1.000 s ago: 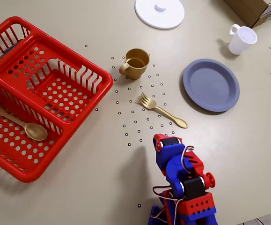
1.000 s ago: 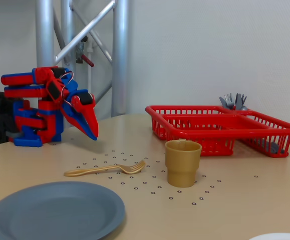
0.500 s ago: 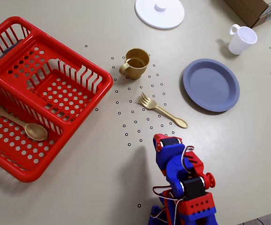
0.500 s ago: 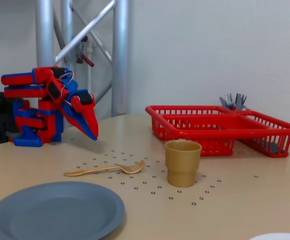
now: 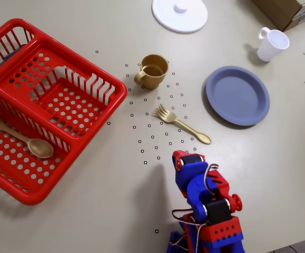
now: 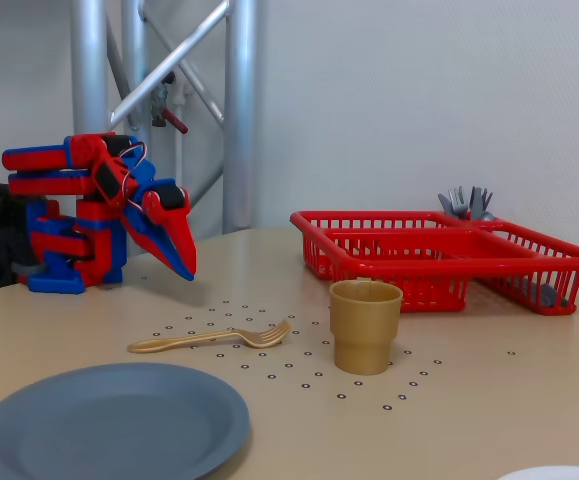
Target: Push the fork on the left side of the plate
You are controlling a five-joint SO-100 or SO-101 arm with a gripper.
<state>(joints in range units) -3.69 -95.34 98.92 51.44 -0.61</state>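
Table: beige tabletop (image 5: 278, 174) dotted with small black ring marks, plain pale wall and metal poles behind in the fixed view.
Far left, overhead view: red perforated plastic basket (image 5: 73, 100) with a tan plastic spoon (image 5: 23, 139) lying in one compartment.
Centre: tan plastic cup with a handle (image 5: 152, 71), standing upright just above the ring marks.
Fork: small tan-gold plastic fork (image 5: 183, 124), flat on the table, tines pointing up-left toward the cup, rounded handle end down-right.
Fork axis: runs diagonally, roughly across the path from arm to plate.
Gripper: red and blue two-finger gripper (image 6: 184, 268), tips together in a narrow point, holding nothing, raised above the table and angled down.
Gripper to fork: the fork lies just ahead of the tips, apart from them; its handle end is the nearer part.
Plate: round grey-blue plastic plate (image 5: 237, 95), near the handle end but not touching, up-right of it in the overhead view.
Right edge: white mug (image 5: 272, 45) beyond the plate.
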